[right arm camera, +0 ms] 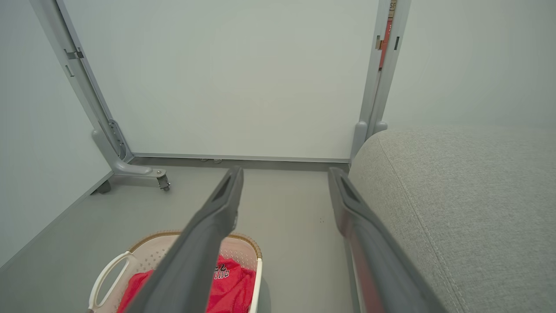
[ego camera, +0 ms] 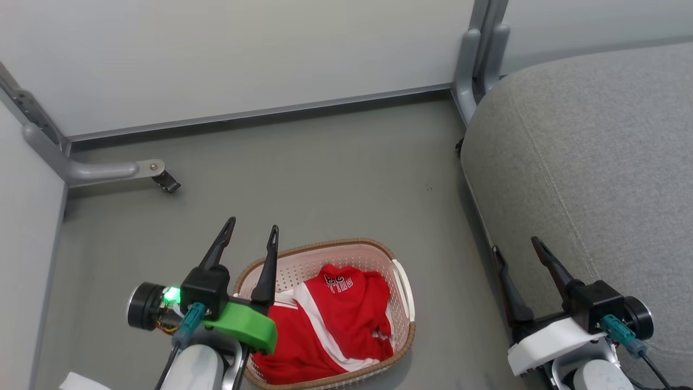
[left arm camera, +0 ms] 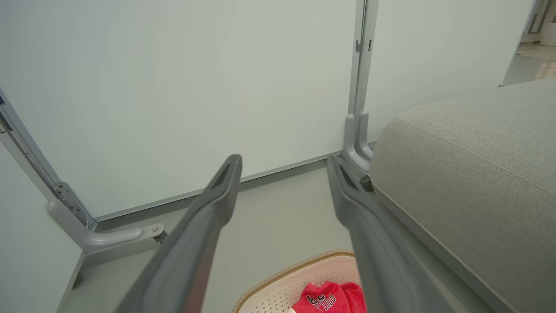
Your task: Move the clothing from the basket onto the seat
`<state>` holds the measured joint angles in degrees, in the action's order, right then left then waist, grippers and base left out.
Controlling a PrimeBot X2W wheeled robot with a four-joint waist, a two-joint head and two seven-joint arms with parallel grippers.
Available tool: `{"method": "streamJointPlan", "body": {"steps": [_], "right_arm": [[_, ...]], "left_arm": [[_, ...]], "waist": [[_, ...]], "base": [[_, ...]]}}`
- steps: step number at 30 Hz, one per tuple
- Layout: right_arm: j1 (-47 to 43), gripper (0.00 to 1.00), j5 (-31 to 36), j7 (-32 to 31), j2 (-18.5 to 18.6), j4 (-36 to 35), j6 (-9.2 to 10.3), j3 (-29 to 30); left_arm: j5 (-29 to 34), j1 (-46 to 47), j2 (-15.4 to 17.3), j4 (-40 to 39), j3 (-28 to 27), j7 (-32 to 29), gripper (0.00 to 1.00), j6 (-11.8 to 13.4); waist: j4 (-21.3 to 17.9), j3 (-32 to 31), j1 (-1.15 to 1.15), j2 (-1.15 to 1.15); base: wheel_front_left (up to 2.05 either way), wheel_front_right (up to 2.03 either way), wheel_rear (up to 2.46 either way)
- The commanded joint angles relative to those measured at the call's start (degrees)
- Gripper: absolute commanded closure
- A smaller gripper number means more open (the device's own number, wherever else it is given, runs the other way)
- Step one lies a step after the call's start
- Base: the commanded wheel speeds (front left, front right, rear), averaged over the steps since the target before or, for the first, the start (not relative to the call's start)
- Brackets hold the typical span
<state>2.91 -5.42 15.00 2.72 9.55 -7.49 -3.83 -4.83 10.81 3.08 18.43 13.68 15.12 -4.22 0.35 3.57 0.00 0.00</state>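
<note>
The red clothing (ego camera: 330,322) with white stripes lies crumpled inside the cream basket (ego camera: 403,281), which stands on the floor near the bottom centre of the head view. My left gripper (ego camera: 253,227) hangs open above the basket's left rim, with nothing between its fingers. To the right, the big light-grey seat (ego camera: 590,157) rises beside the basket. My right gripper (ego camera: 514,244) is open and empty at the seat's near left edge. The left wrist view catches the basket (left arm camera: 278,287), the clothing (left arm camera: 330,298) and the seat (left arm camera: 473,182). The right wrist view has the basket (right arm camera: 108,274), clothing (right arm camera: 230,289) and seat (right arm camera: 460,208).
Pale partition panels wall in the grey floor at the back and left. A grey panel foot with a caster (ego camera: 162,179) juts out at the left, and an upright panel post (ego camera: 476,59) stands by the seat's far corner. Bare floor (ego camera: 325,173) lies beyond the basket.
</note>
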Motion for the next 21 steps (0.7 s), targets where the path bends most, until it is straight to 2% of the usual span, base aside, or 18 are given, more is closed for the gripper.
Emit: {"method": "streamJointPlan", "body": {"steps": [1,10,21], "right_arm": [[0.8,0.00,-0.2,0.3,0.3,-0.3,0.01,-0.1],[4.6,0.00,-1.4,0.3,0.3,-2.3,0.01,-2.0],[10.1,0.00,-3.8,0.2,0.2,-5.1,0.01,-4.1]], "left_arm": [[0.7,1.8,0.7,0.6,0.2,0.1,0.00,-0.4],[2.9,9.5,3.3,6.9,3.1,0.1,0.00,-2.3],[4.0,19.3,7.0,16.8,7.3,0.1,0.00,-3.1]], "waist": [[-1.6,1.7,0.00,0.00],[-8.2,9.0,0.00,0.00],[-15.6,19.7,0.00,0.00]], "base": [[0.00,0.00,0.00],[0.00,0.00,0.00],[0.00,0.00,0.00]]}}
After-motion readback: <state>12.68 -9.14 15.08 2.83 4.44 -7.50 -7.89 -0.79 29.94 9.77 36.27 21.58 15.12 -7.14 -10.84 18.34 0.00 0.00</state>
